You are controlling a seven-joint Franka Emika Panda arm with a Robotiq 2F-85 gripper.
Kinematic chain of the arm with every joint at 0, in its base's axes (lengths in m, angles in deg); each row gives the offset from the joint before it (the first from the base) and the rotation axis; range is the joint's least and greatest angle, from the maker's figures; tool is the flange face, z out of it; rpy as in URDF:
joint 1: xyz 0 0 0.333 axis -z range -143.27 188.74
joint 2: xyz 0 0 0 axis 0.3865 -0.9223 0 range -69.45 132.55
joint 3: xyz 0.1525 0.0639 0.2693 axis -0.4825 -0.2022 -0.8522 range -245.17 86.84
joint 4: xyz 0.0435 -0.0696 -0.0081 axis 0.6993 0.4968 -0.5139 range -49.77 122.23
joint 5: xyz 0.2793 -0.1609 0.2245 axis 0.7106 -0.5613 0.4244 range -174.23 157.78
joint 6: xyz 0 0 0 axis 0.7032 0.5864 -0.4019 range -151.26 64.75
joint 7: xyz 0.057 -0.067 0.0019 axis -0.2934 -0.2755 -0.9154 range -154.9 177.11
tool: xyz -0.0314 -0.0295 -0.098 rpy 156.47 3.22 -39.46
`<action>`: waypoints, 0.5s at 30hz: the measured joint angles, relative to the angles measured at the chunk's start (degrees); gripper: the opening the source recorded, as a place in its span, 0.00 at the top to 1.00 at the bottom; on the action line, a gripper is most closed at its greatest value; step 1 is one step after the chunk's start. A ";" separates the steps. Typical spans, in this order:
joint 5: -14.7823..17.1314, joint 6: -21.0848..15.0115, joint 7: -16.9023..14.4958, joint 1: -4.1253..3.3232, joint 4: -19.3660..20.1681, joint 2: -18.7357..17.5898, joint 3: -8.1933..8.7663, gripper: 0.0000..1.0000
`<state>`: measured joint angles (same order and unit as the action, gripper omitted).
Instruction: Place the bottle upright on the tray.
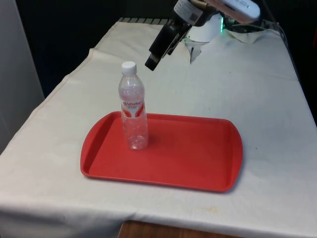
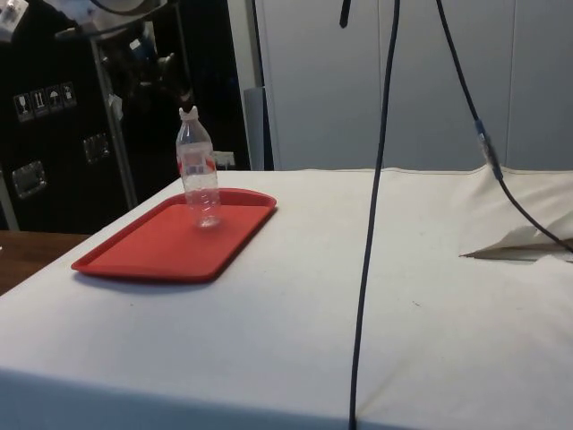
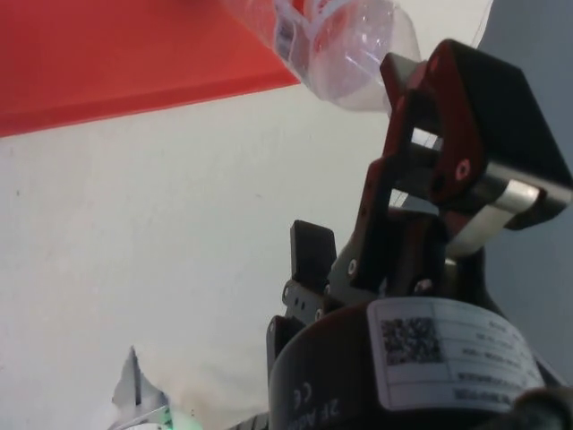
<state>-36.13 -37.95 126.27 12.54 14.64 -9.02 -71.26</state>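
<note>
One gripper [image 1: 152,60], black, hangs in the air on the end of the white arm [image 1: 233,10], tilted so that its tip slants down towards the front view's left. It holds nothing. It is set wide.

Just below the tip, and a little to the front view's left of it, is the white cap [image 1: 129,66] of the bottle [image 1: 132,109]. Tip and cap are near each other but apart, with bare cloth showing between them. The bottle is clear plastic, with a red and white label [image 1: 132,105] around its middle, and it looks empty. It stands upright on its base, as the side view [image 2: 199,170] confirms. In the wrist view its clear body [image 3: 340,45] lies close beyond the gripper.

Under the bottle is the red tray [image 1: 198,153], flat with a low raised rim. The bottle stands in the part of the tray nearest the gripper, towards the front view's left end and about midway between the far and near rims. From there the rest of the tray stretches away from the gripper, bare.

Beneath tray and gripper alike lies the white cloth [image 1: 257,94]. In the side view a dark cable [image 2: 376,224] hangs down, well apart from the tray [image 2: 152,246].
</note>
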 measured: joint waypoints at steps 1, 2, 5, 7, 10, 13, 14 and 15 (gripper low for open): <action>0.29 0.00 0.00 0.00 0.69 0.74 0.00 0.00; 0.52 0.00 0.00 0.00 1.09 1.15 0.00 0.00; 0.92 -0.06 0.00 0.00 2.18 2.18 -0.11 0.00; 1.09 -0.06 0.06 0.00 2.58 2.52 -0.11 0.00; 1.60 -0.06 0.11 0.00 3.61 3.55 -0.17 0.00; 2.12 -0.11 0.11 0.00 4.70 4.53 -0.23 0.00; 2.12 -0.11 0.11 0.00 4.70 4.53 -0.23 0.00; 2.35 -0.11 0.11 0.00 4.98 4.87 -0.23 0.00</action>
<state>-33.78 -38.07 126.38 12.54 19.63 -4.15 -71.49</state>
